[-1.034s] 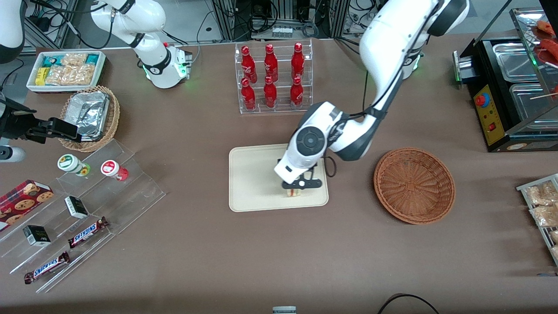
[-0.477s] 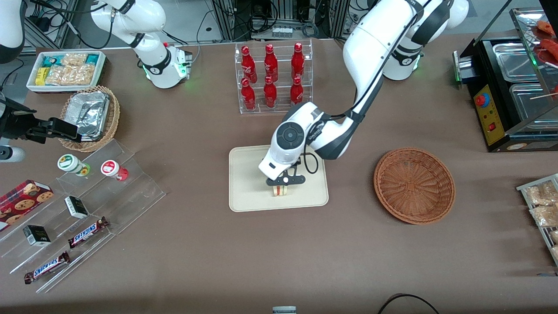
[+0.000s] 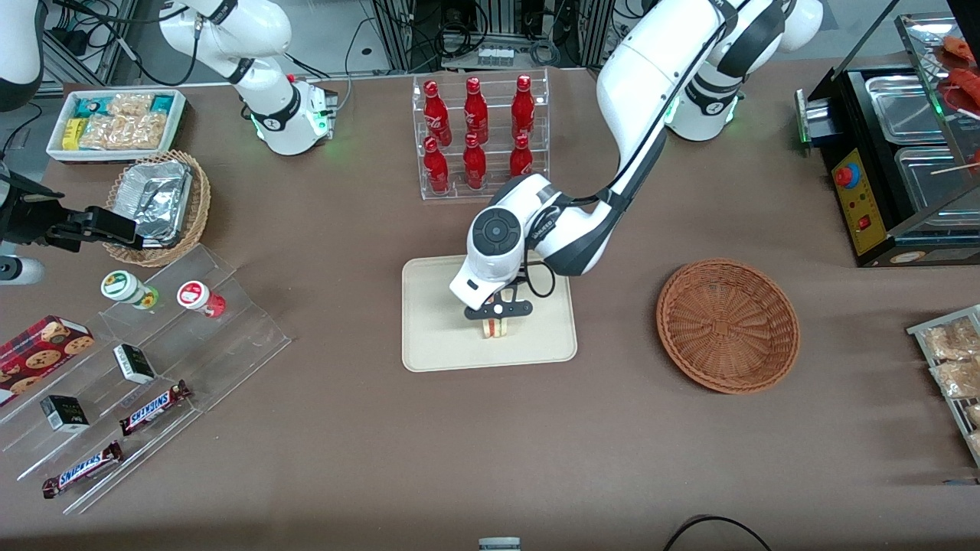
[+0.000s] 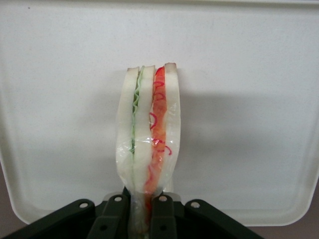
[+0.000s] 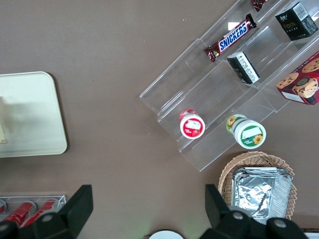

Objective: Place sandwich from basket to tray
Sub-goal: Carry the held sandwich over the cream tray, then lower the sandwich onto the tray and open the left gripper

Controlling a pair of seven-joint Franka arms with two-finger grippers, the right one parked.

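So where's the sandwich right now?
The sandwich is over the middle of the cream tray, pinched in the left arm's gripper, with the empty wicker basket toward the working arm's end of the table.

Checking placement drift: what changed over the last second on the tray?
The gripper, shut on the sandwich, carried it over the tray toward the parked arm's end, slightly farther from the front camera. Grip unchanged; tray and basket stayed put.

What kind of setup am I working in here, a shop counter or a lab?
Probably a lab mock-up of a snack counter: a rack of red bottles, candy bars on clear steps, cables past the table. The gripper holds the sandwich over the tray.
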